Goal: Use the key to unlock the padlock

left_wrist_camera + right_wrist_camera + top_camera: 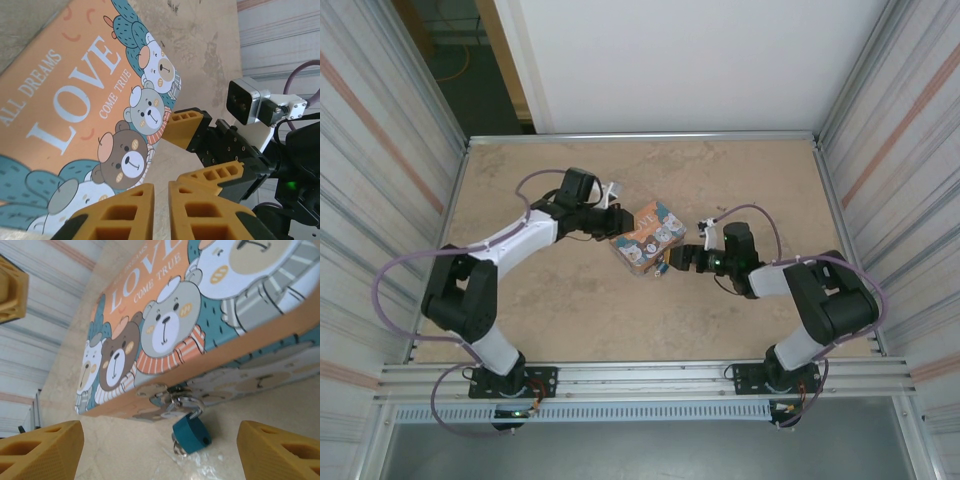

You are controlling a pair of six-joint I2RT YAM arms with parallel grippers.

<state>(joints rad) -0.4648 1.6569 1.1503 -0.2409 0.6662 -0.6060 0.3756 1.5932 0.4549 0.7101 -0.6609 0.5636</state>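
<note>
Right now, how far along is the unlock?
Done: key in the padlock; the padlock hangs from the hasp of the tin, shackle apparently closed. In hand: right gripper open, facing the padlock; left gripper nearly shut beside the tin. Left: turn the key, free the shackle.

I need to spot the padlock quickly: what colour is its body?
Dark teal-blue; the padlock shows best in the right wrist view.
</note>
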